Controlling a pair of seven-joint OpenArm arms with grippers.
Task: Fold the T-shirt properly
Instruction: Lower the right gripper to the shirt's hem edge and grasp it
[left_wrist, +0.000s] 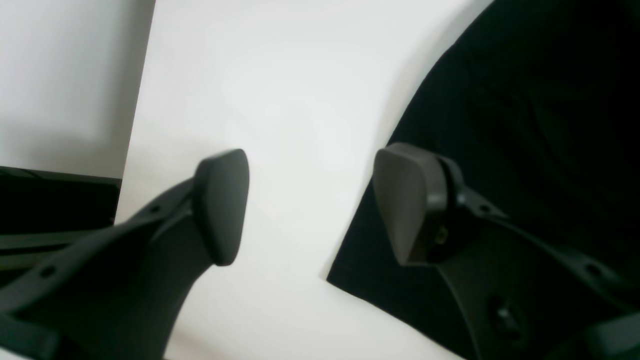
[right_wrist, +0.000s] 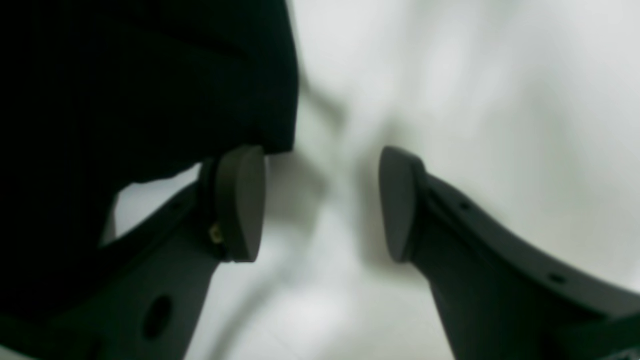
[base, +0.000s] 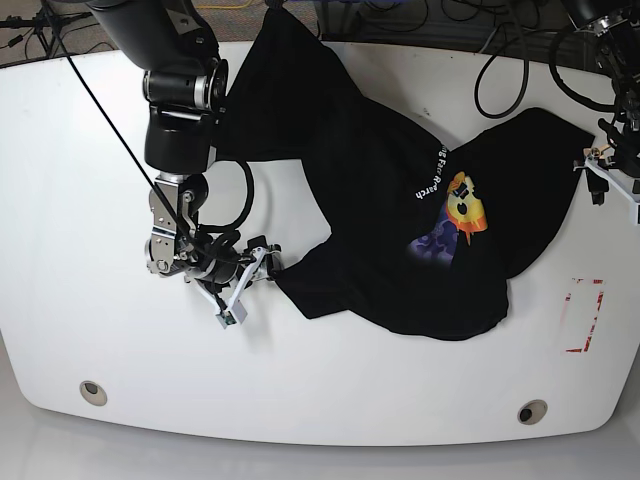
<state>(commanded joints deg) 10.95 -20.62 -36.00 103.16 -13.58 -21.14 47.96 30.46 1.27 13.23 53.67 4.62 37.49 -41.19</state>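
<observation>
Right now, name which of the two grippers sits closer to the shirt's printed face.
The left gripper, at the T-shirt's edge beside the yellow face. The right gripper is at the far plain black corner.

White table, rounded corners; black cables at far edge; red marking.

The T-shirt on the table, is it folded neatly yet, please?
Not folded. The T-shirt lies crumpled and bunched across the white table, its printed graphic skewed. Both pincers stand open beside its edges.
</observation>
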